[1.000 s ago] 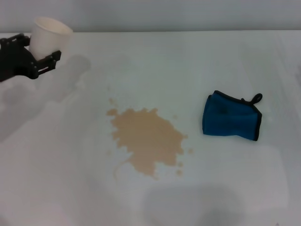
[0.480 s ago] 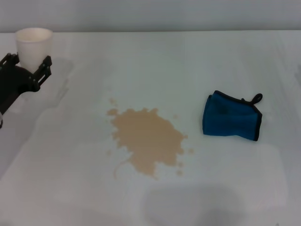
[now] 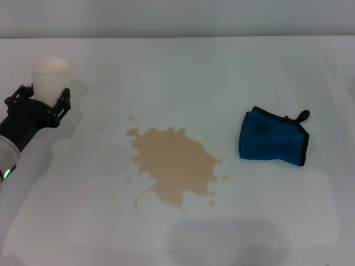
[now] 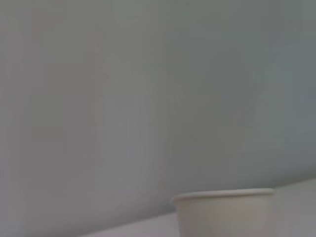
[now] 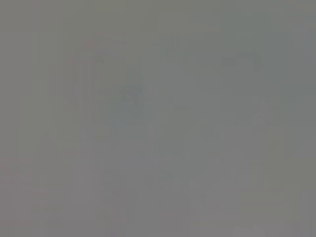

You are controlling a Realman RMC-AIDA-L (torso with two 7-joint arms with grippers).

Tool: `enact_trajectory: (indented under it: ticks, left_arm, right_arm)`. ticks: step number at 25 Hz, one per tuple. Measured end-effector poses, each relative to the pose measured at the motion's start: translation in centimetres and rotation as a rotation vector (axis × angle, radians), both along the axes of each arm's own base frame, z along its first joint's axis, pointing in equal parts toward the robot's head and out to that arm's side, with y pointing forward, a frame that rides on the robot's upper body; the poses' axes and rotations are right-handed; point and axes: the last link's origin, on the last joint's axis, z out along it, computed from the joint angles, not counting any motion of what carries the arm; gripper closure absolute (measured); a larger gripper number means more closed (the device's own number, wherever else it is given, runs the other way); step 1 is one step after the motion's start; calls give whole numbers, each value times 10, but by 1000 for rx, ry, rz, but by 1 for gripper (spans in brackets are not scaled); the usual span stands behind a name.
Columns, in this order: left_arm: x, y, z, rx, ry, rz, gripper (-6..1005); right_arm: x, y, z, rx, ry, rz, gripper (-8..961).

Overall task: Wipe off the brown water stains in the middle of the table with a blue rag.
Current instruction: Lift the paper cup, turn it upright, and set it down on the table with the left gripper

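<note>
The brown water stains (image 3: 175,166) spread as a tan blotch in the middle of the white table (image 3: 222,72). The blue rag (image 3: 272,137) lies folded to the right of the stains, its black loop at the far right corner. My left gripper (image 3: 45,94) is at the far left of the table, well away from both, shut on a white paper cup (image 3: 50,76) that stands upright. The cup's rim also shows in the left wrist view (image 4: 224,197). My right gripper is out of view; the right wrist view shows only plain grey.
The left arm (image 3: 14,138) reaches in from the left edge. A grey wall runs behind the table's far edge.
My left gripper has turned the tilted cup upright and moved it down and nearer, toward the table's left side. The rag and stains have not moved.
</note>
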Motion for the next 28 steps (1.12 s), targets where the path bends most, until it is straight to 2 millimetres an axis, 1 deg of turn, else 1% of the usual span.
enact_trajectory:
  ticks: [6,20,25,28]
  left_arm:
    - [1,-2,-12,-35,33,15,343]
    - [-5,-6,-15,-43,39,46,339]
    - [-7,-9,-17,-51,37,58,297]
    - [-8,-10,-17,-52,36,62,188]
  right_arm:
    - [0,0,-1,-2,2,-1,116]
    - [0,0,-1,-2,2,-1,117]
    - [0,0,0,-1,1,-1,117]
    - [0,0,0,0,0,0,117]
